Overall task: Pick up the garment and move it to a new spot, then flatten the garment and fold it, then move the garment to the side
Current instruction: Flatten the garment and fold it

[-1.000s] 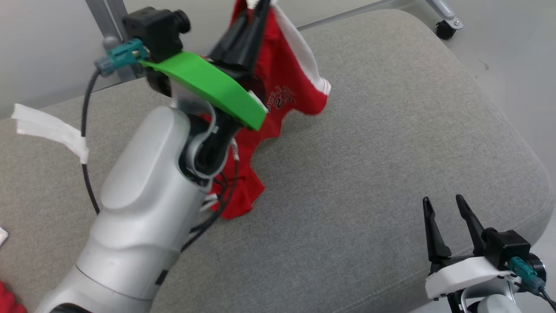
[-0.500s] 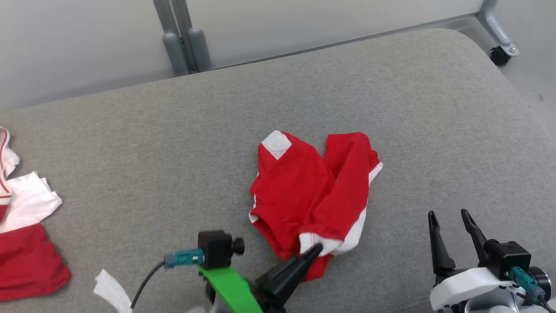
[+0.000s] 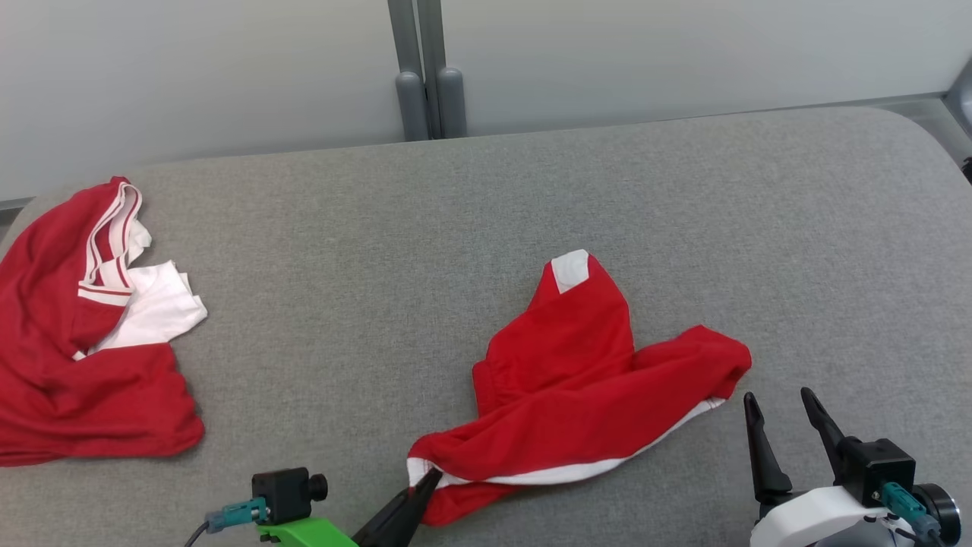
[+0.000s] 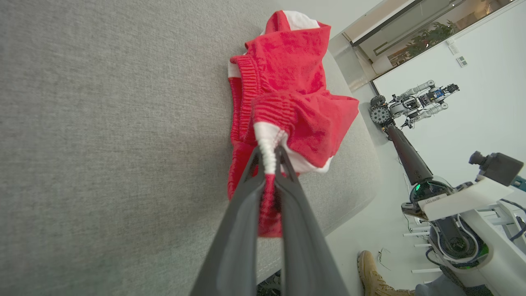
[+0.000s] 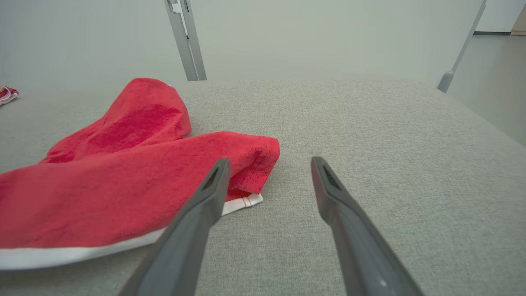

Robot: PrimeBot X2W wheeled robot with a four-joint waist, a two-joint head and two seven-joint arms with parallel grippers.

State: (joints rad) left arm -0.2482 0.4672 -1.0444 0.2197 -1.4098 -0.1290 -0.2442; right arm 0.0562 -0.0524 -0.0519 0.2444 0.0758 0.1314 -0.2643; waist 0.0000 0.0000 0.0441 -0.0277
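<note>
- The garment (image 3: pixel 585 380) is laid crumpled on the grey cushion (image 3: pixel 683 190), near its front edge.
- Its white-trimmed corner is pinched by the left gripper (image 4: pixel 269 150).
- The right gripper (image 3: pixel 777 395) is held spread, just beside the garment.

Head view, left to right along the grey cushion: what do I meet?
Heap of red and white clothes → left gripper → red garment, its corner pinched by that gripper → right gripper, open.

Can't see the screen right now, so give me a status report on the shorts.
Left pincer shut on shorts, at the hem. Right pincer open, beside them. Shorts crumpled on grey cushion. Other red garment far left, clear of the work.
</note>
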